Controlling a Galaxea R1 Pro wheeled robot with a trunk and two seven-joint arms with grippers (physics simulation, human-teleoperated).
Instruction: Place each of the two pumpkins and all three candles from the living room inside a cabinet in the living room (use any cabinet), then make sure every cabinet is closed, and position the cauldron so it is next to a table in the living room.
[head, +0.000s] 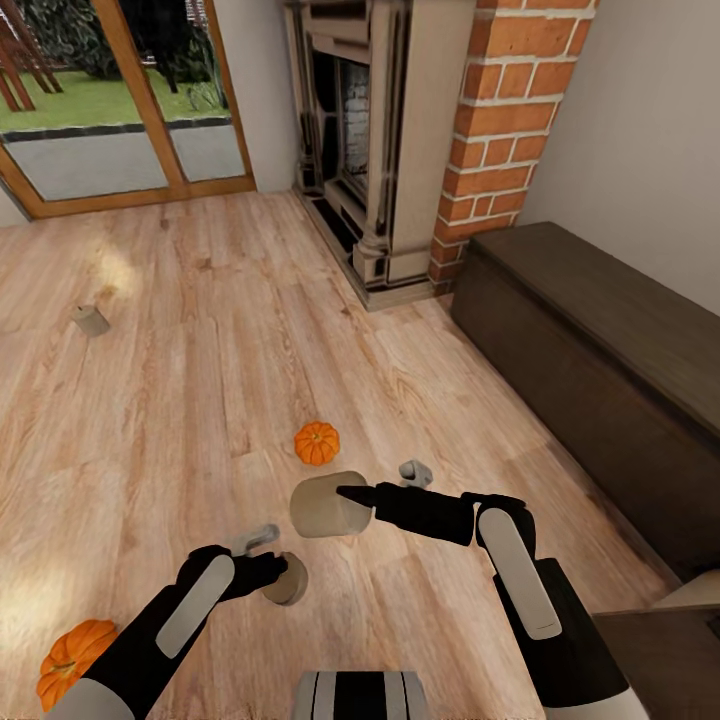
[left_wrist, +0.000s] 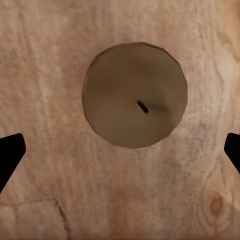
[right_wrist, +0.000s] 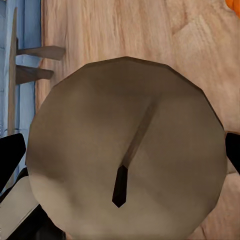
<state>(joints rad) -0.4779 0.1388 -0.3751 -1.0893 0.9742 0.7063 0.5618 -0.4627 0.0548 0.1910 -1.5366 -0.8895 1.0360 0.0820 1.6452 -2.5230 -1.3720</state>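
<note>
Pumpkin (head: 317, 443) and candle (head: 90, 320) on open floor (head: 200, 380), cabinet (head: 600, 370) alongside

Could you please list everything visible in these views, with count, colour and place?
candles: three, cream-beige; one held sideways in the right gripper, one upright on the floor under the left gripper, one on the floor far left near the doors
pumpkins: two, orange; one on the floor beyond the held candle, one at the lower left edge
cabinet: one, dark brown, closed, along the right wall
fireplace surround: one, beige and black, far centre
brick chimney: one, red-orange, beside the fireplace
glazed doors: wooden frame, far left
floor: light wood planks
left gripper: black, open above a candle
right gripper: black, shut on a candle
</note>
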